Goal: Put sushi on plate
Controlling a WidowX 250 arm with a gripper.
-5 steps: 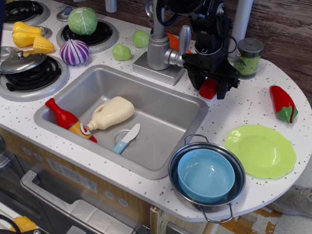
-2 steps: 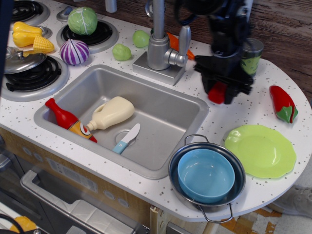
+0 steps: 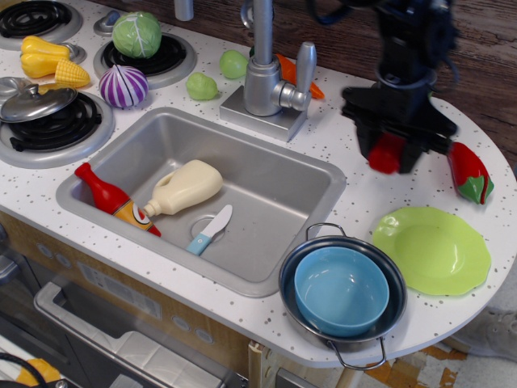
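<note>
Seemingly lifted, sushi [image 3: 386, 153] in fingers [image 3: 373, 145], plate [image 3: 432, 250] bare — bowl [image 3: 341, 290] in pot [image 3: 393, 318]

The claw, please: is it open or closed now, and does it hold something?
The claw: closed on the sushi, held above the counter, not yet over the plate.

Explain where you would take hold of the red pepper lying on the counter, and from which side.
Grip the red pepper across its red body, coming from above. It lies flat on the counter, lengthwise with its green end toward the plate, so its narrow width suits the jaws. The gripper beside it already holds the sushi.
</note>
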